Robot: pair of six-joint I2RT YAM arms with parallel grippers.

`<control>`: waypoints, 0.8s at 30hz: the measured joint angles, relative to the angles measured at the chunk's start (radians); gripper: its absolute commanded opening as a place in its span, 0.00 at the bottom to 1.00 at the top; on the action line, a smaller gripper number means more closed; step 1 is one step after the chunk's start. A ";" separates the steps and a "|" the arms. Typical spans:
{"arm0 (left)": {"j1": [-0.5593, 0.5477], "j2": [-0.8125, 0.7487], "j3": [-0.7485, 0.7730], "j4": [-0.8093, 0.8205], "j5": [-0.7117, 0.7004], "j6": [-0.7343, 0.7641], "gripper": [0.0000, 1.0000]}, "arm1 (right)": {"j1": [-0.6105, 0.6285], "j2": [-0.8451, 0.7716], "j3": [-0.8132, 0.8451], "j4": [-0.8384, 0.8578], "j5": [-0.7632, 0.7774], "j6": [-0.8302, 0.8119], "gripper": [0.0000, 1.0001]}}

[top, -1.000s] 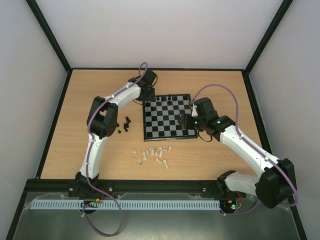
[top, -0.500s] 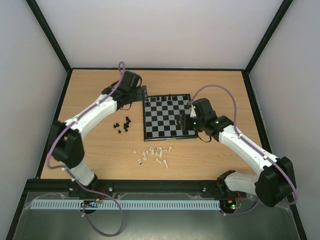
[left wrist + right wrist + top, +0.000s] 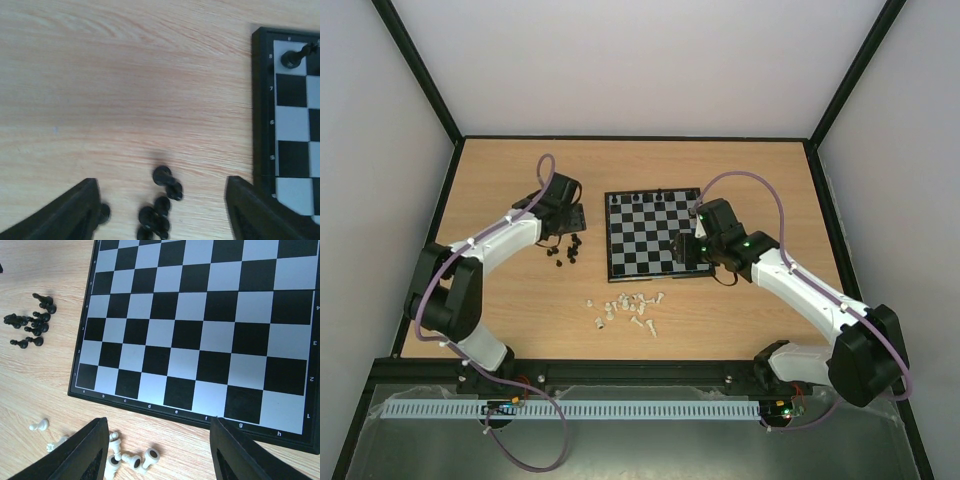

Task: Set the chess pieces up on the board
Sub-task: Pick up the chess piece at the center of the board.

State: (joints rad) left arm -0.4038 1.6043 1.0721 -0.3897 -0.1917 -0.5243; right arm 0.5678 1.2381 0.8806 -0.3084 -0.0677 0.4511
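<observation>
Light wooden table (image 3: 740,170), white walls (image 3: 620,60), black corner frame (image 3: 415,60)

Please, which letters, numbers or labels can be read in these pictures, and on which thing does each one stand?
"a b c d e f g h": on the border of the board, along the edge beside the white chess pieces, right wrist view.
"1 2 3 4": on the same border, right side.
"8 7 6 5": on the board's border in the left wrist view, blurred.
In the top view the border marks are too small to read. No other text shows.
</observation>
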 measured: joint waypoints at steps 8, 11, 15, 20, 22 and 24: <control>0.027 0.073 0.013 0.044 0.037 0.035 0.39 | 0.010 0.009 0.000 0.000 0.005 -0.003 0.56; 0.027 0.110 0.020 0.046 0.061 0.050 0.38 | 0.013 0.013 0.000 0.000 0.006 -0.003 0.56; 0.027 0.131 0.020 0.046 0.078 0.061 0.32 | 0.019 0.018 0.000 0.001 0.009 -0.003 0.56; 0.027 0.135 0.020 0.047 0.080 0.071 0.28 | 0.022 0.021 0.000 0.001 0.011 -0.003 0.56; 0.027 0.142 0.021 0.047 0.080 0.072 0.26 | 0.023 0.021 0.000 0.001 0.013 -0.003 0.56; 0.027 0.152 0.021 0.047 0.079 0.073 0.24 | 0.024 0.021 0.000 0.001 0.014 -0.003 0.56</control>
State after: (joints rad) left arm -0.3767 1.7561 1.0927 -0.3424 -0.1127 -0.4515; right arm 0.5915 1.2591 0.8806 -0.3077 -0.0540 0.4484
